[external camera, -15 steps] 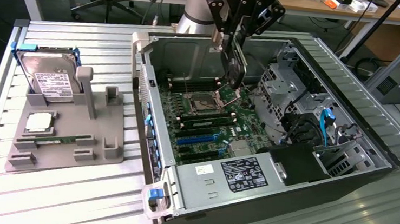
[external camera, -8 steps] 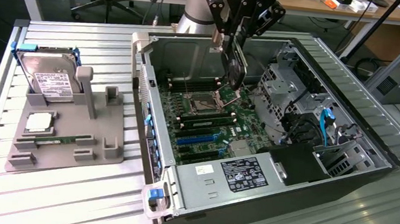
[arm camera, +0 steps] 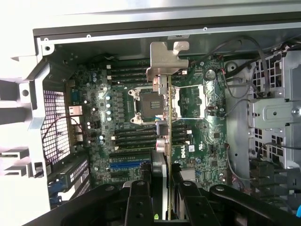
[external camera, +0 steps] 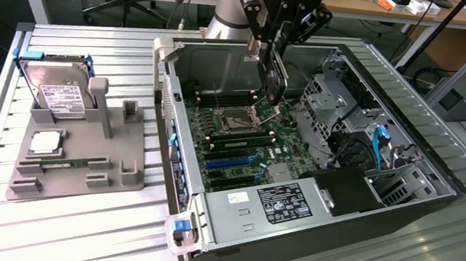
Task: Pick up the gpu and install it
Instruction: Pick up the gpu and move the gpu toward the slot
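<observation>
While the gripper [external camera: 272, 48] hangs over the open computer case [external camera: 432, 167], its fingers [arm camera: 137, 202] stand partly closed, clamping the gpu [external camera: 272, 80] by its upper edge. The card hangs straight below the claw, its long axis roughly level, its lower edge just above and beside the CPU socket [external camera: 236, 119], clear of the board. Seen from the wrist, it runs edge-on across that socket, silver bracket [arm camera: 167, 61] at the far end. The blue expansion slots [external camera: 230, 162] lie on the near side of the socket, well apart from the card.
</observation>
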